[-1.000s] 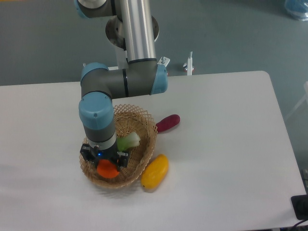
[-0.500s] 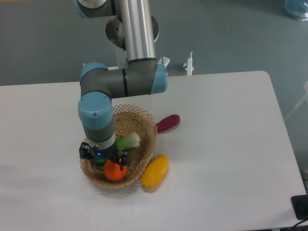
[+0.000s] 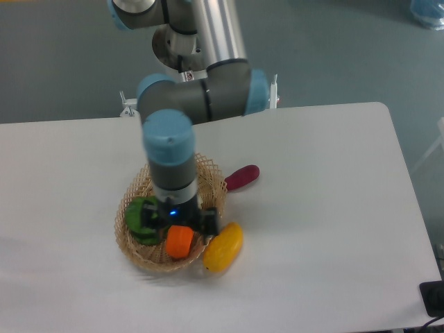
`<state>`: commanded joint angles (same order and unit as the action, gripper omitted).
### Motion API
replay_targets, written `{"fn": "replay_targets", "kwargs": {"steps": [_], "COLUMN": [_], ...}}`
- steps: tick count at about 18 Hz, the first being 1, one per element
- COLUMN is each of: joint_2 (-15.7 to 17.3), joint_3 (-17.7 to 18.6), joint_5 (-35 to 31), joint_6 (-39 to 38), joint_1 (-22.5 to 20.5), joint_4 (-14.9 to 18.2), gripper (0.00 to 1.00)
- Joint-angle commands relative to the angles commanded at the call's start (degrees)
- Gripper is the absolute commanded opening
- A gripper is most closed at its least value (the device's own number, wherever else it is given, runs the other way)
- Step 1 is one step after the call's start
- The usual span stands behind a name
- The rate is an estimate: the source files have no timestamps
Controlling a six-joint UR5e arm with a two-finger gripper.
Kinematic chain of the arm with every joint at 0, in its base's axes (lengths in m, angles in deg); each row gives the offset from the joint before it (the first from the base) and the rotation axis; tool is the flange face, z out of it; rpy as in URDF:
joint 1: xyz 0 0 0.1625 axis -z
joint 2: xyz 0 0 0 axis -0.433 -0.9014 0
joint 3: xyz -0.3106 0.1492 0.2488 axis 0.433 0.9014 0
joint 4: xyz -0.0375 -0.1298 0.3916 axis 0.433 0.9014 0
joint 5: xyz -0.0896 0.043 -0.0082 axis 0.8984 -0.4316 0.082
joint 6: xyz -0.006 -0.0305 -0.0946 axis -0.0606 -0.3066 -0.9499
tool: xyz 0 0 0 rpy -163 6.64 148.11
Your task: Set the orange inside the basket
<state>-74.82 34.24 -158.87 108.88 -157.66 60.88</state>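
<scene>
A robot arm reaches down from the top of the view over a white tabletop (image 3: pixel 326 208), its blue-capped wrist pointing straight down. The claw (image 3: pixel 182 223) hangs above the basket (image 3: pixel 139 251), a shallow oval of tan woven wicker with an open looped lattice rim. Directly under the claw, toward the camera, sits the orange (image 3: pixel 180 241), small, bright and smooth, lying in the near part of the basket. The claw is open and not gripping the fruit (dark blocks and a small blue light show at its base).

Just left of the claw, also in the basket, is a dark green rounded vegetable (image 3: pixel 142 219), bumpy-looking and partly tucked behind the wrist. To the right of the claw and slightly nearer the camera, outside the basket and touching its rim, lies a yellow oblong fruit (image 3: pixel 223 247), glossy and tilted. Farther right and beyond the claw, a purple-red oblong vegetable (image 3: pixel 242 177) rests on the tabletop just beside the basket's far rim. The wrist blocks the basket's middle from view.
</scene>
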Motion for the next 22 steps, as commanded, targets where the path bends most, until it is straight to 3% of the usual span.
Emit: {"fn": "replay_targets", "kwargs": {"steps": [3,6,9,12,18,22], "joint_2": [1.5,1.2,1.2,1.4,1.8,2.5], "joint_3": [-2.1,-6.3,-8.3,-10.4,-16.8,-16.7], "joint_5": [1.3,2.5,2.6,4.6,5.6,5.6], "joint_6": [6.8,11.1,20.9,24.6,39.5,43.8], "joint_1": [-3.8,-8.4,-12.0,-16.5,-22.7,-23.9], "joint_4": [3.0,8.1,9.3,11.8,24.8,25.2], "gripper": [1.0,1.0,1.0,1.0,1.0,1.0]}}
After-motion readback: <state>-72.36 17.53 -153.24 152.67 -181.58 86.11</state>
